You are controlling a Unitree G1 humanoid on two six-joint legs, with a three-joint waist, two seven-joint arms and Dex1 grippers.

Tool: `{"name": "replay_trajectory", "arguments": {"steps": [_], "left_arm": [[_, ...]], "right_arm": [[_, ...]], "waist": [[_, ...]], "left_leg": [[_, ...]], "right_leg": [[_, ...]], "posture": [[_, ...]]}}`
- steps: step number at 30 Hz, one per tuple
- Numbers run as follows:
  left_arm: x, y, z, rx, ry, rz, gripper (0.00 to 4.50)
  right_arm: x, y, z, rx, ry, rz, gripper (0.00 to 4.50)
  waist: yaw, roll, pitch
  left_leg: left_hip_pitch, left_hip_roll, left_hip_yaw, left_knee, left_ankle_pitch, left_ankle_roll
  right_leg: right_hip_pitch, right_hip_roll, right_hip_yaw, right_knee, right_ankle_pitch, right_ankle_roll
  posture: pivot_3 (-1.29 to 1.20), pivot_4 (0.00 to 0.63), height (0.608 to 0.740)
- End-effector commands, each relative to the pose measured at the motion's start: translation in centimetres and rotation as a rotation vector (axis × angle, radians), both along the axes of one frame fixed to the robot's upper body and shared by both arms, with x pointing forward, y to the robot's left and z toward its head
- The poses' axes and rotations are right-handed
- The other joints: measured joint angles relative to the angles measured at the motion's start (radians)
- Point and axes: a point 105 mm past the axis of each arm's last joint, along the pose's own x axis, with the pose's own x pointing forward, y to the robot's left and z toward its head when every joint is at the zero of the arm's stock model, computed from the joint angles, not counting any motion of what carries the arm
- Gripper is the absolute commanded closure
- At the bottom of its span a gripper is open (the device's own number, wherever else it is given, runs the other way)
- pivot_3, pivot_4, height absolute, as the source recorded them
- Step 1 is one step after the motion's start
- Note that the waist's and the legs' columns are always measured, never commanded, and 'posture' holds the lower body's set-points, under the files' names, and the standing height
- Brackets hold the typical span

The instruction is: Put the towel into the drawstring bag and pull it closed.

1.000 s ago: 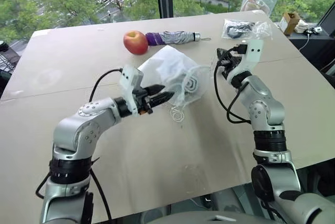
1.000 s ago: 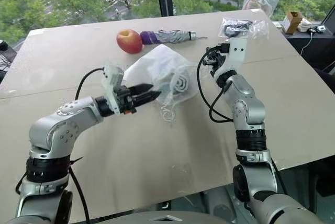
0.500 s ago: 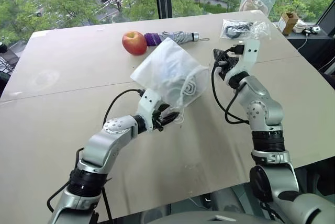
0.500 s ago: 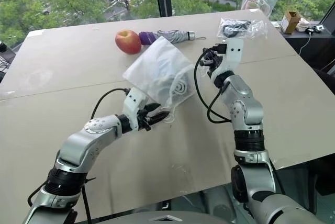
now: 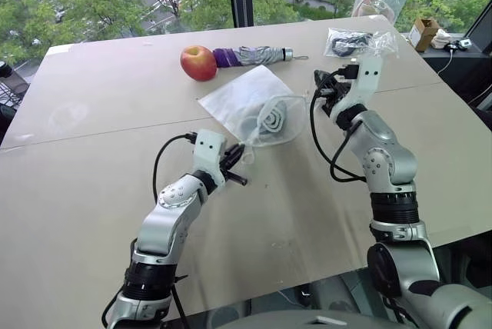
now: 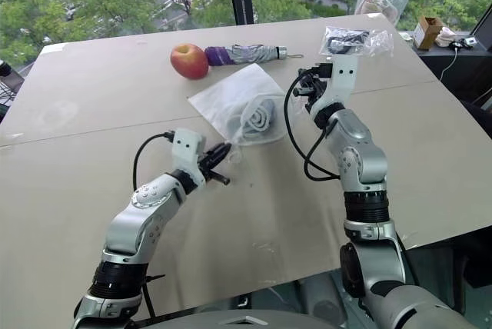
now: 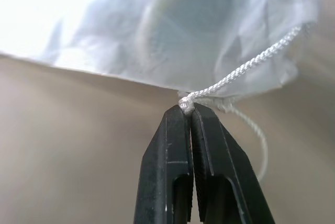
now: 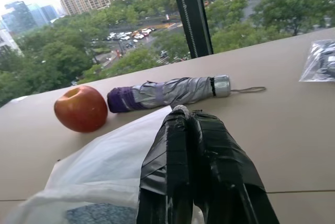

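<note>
Beige worktop (image 5: 92, 191) filled most of the frame, and on it the drawstring bag (image 5: 246, 102) lay just below the apple (image 5: 199, 62) and the folded umbrella (image 5: 252, 55) in the upper middle. Through its thin white fabric I could see the towel (image 5: 273, 117) as a rolled coil in the bag's right part, so I judged the stuffing done and only the closing left.

My left arm had dropped low and come to the bag's lower edge, left of centre in the frame. Its left pincer (image 7: 189, 110), which had been gaping a second earlier, was now pressed completely together, and in the wrist view I saw the knot of the white cord (image 7: 246, 67) nipped right at the tips, with the cord running up across the bag's corner and a slack loop beside it. That read to me as the grip needed for the pull.

My right pincer (image 8: 183, 114) had stayed raised at the bag's right side, likewise pressed together; what it gripped, if anything, I could not tell.
</note>
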Motion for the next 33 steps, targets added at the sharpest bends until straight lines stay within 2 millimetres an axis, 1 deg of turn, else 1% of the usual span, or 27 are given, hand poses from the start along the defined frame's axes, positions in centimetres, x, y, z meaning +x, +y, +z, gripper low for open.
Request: {"name": "replay_trajectory", "arguments": {"steps": [1, 3, 6, 8, 9, 11, 12, 14, 15, 17, 19, 20, 21, 22, 23, 24, 25, 26, 27, 28, 29, 30, 31, 33], "left_arm": [[0.8, 4.6, 3.0, 0.167, -0.220, 0.300, 4.44], [0.7, 7.4, 4.1, 0.298, -0.304, 0.472, 4.44], [-0.2, 11.9, 4.9, 0.362, -0.341, 0.735, 4.44], [-1.2, 14.9, 4.9, 0.339, -0.321, 0.907, 4.44], [-2.4, 17.5, 4.5, 0.289, -0.286, 1.055, 4.44], [-4.5, 20.9, 3.8, 0.229, -0.232, 1.259, 4.44], [-5.3, 22.0, 3.7, 0.220, -0.222, 1.323, 4.44], [-6.0, 23.0, 3.9, 0.221, -0.231, 1.371, 4.44], [-5.9, 23.2, 4.2, 0.217, -0.241, 1.373, 4.44], [-5.0, 23.0, 4.3, 0.197, -0.242, 1.329, 4.44], [-3.5, 22.0, 4.4, 0.169, -0.245, 1.240, 4.44], [-2.5, 21.1, 4.5, 0.156, -0.251, 1.166, 4.44], [-1.3, 19.8, 4.6, 0.137, -0.252, 1.052, 4.44], [0.0, 17.7, 4.7, 0.124, -0.253, 0.887, 4.44], [0.9, 15.8, 4.7, 0.131, -0.251, 0.740, 4.50], [1.5, 14.0, 4.6, 0.135, -0.236, 0.602, 4.21], [1.7, 12.0, 4.2, 0.113, -0.211, 0.456, 3.89], [1.7, 10.9, 4.0, 0.094, -0.193, 0.366, 3.51], [1.3, 9.3, 3.5, 0.106, -0.163, 0.233, 3.17], [0.4, 7.7, 2.6, 0.150, -0.109, 0.078, 2.68], [-1.0, 6.4, 1.5, 0.168, -0.043, -0.061, 2.17], [-2.6, 5.8, 0.5, 0.210, 0.011, -0.174, 1.64], [-3.8, 5.7, -0.2, 0.238, 0.054, -0.241, 1.25], [-4.5, 6.8, -0.8, 0.244, 0.100, -0.223, 1.25]], "right_arm": [[0.6, -4.4, 2.2, -0.002, -0.123, -0.258, 4.50], [1.0, -6.9, 2.2, 0.023, -0.114, -0.404, 4.50], [1.3, -10.7, 1.0, 0.112, -0.037, -0.603, 4.50], [1.0, -13.5, -0.3, 0.186, 0.027, -0.749, 4.50], [0.4, -15.6, -1.5, 0.245, 0.079, -0.860, 4.50], [-0.5, -17.9, -2.9, 0.310, 0.138, -0.992, 4.50], [-0.8, -18.6, -3.3, 0.331, 0.155, -1.031, 4.50], [-1.1, -19.1, -3.7, 0.356, 0.173, -1.063, 4.50], [-1.0, -18.9, -3.9, 0.369, 0.185, -1.050, 4.50], [0.1, -17.0, -4.1, 0.387, 0.215, -0.925, 4.50], [1.4, -14.3, -4.1, 0.351, 0.239, -0.736, 4.50], [1.9, -12.7, -3.8, 0.334, 0.233, -0.622, 4.50], [2.1, -10.7, -3.2, 0.317, 0.221, -0.472, 4.50], [1.7, -7.5, -2.3, 0.245, 0.193, -0.224, 4.50], [0.4, -4.3, -1.9, 0.137, 0.170, 0.024, 3.82], [-1.5, -2.2, -2.1, -0.008, 0.146, 0.217, 3.56], [-3.6, -1.2, -3.5, -0.172, 0.158, 0.365, 3.06], [-4.9, -1.0, -4.6, -0.274, 0.177, 0.445, 2.55], [-6.2, -1.7, -6.2, -0.393, 0.203, 0.500, 2.21], [-7.2, -2.8, -7.3, -0.487, 0.198, 0.535, 1.69], [-7.8, -4.0, -8.1, -0.548, 0.205, 0.557, 1.19], [-8.4, -5.1, -8.7, -0.589, 0.206, 0.577, 0.68], [-8.7, -6.1, -9.0, -0.611, 0.199, 0.586, 0.66], [-8.7, -7.6, -9.2, -0.618, 0.176, 0.575, 0.66]], "waist": [[0.001, 0.000, 0.000], [0.001, 0.000, 0.000], [0.001, 0.000, 0.000], [0.001, 0.000, 0.000], [0.001, 0.000, 0.000], [0.001, 0.000, 0.000], [0.000, 0.000, 0.000], [-0.003, 0.000, 0.000], [-0.003, 0.000, 0.000], [-0.002, 0.000, 0.000], [-0.002, -0.001, 0.000], [-0.002, -0.001, 0.000], [-0.002, -0.001, 0.000], [-0.003, -0.001, 0.000], [0.000, 0.000, 0.000], [0.001, 0.000, 0.000], [0.003, 0.000, 0.000], [0.006, 0.001, 0.000], [0.006, 0.001, -0.001], [0.006, 0.000, -0.002], [0.004, -0.001, -0.002], [0.001, 0.000, -0.001], [-0.005, 0.000, -0.001], [-0.007, 0.001, 0.000]], "left_leg": [[0.000, 0.000, 0.000, 0.000, 0.000, 0.000], [0.000, 0.000, 0.000, 0.000, 0.000, 0.000], [0.000, 0.000, 0.000, 0.000, 0.000, 0.000], [0.000, 0.000, 0.000, 0.000, 0.000, 0.000], [0.000, 0.001, 0.000, 0.000, 0.000, 0.000], [0.000, 0.001, 0.000, -0.001, 0.000, 0.000], [-0.001, 0.001, 0.000, -0.001, 0.000, 0.000], [0.000, 0.000, 0.000, -0.001, 0.000, 0.000], [0.000, 0.000, 0.000, -0.001, 0.000, 0.000], [0.000, 0.000, 0.000, -0.001, 0.000, 0.000], [0.000, 0.000, 0.000, 0.000, 0.000, 0.000], [0.000, -0.001, 0.000, 0.000, 0.000, 0.000], [0.000, -0.001, 0.000, 0.000, 0.000, 0.000], [0.000, -0.001, 0.000, 0.000, 0.000, 0.000], [-0.001, -0.001, 0.000, 0.000, 0.000, 0.000], [-0.001, -0.001, -0.001, 0.000, 0.000, 0.000], [-0.001, -0.001, -0.001, -0.001, 0.000, 0.000], [-0.002, -0.001, -0.002, -0.001, 0.000, 0.000], [-0.002, -0.001, -0.002, -0.001, 0.000, 0.000], [-0.002, -0.001, -0.002, -0.001, 0.000, 0.000], [-0.003, -0.001, -0.003, -0.002, 0.000, 0.000], [-0.003, -0.001, -0.003, -0.002, -0.001, 0.001], [-0.004, -0.001, -0.002, -0.003, -0.001, 0.001], [-0.001, 0.000, 0.001, -0.004, -0.002, 0.003]], "right_leg": [[0.000, 0.000, 0.000, 0.000, 0.000, 0.000], [0.000, 0.000, 0.000, 0.000, 0.000, 0.000], [0.000, 0.000, 0.000, 0.000, 0.000, 0.000], [0.000, -0.001, 0.000, 0.000, 0.000, 0.000], [0.000, -0.002, 0.000, 0.000, 0.000, 0.000], [0.000, -0.003, -0.001, 0.000, 0.000, 0.000], [0.000, -0.004, -0.001, 0.000, 0.000, 0.000], [0.000, -0.004, -0.001, 0.000, 0.000, 0.000], [0.000, -0.004, -0.001, 0.000, 0.000, 0.000], [0.000, -0.004, -0.001, 0.001, 0.000, 0.000], [0.000, -0.004, -0.002, 0.001, 0.000, 0.000], [0.000, -0.004, -0.002, 0.001, 0.000, 0.000], [0.000, -0.004, -0.002, 0.001, 0.000, 0.000], [0.000, -0.004, -0.002, 0.001, 0.000, 0.000], [0.000, -0.004, -0.002, 0.001, 0.000, 0.000], [0.000, -0.004, -0.003, 0.000, 0.000, 0.000], [0.000, -0.004, -0.003, 0.000, 0.000, 0.000], [0.000, -0.004, -0.004, -0.001, 0.000, 0.000], [0.001, -0.004, -0.005, -0.002, -0.001, 0.001], [0.001, -0.004, -0.005, -0.004, -0.001, 0.001], [0.001, -0.003, -0.006, -0.006, -0.001, 0.001], [0.002, -0.003, -0.006, -0.008, -0.001, 0.001], [0.001, -0.003, -0.005, -0.009, -0.001, 0.001], [0.000, -0.003, 0.000, -0.010, -0.001, 0.001]], "posture": [[0.00, 0.150, 0.740], [0.00, 0.150, 0.740], [0.00, 0.150, 0.740], [0.00, 0.150, 0.740], [0.00, 0.150, 0.740], [0.00, 0.150, 0.740], [0.00, 0.150, 0.740], [0.00, 0.150, 0.740], [0.00, 0.150, 0.740], [0.00, 0.150, 0.740], [0.00, 0.150, 0.740], [0.00, 0.150, 0.740], [0.00, 0.150, 0.740], [0.00, 0.150, 0.740], [0.00, 0.150, 0.740], [0.00, 0.150, 0.740], [0.00, 0.150, 0.740], [0.00, 0.150, 0.740], [0.00, 0.150, 0.740], [0.00, 0.150, 0.740], [0.00, 0.150, 0.740], [0.00, 0.150, 0.740], [0.00, 0.150, 0.740], [0.00, 0.150, 0.740]]}}
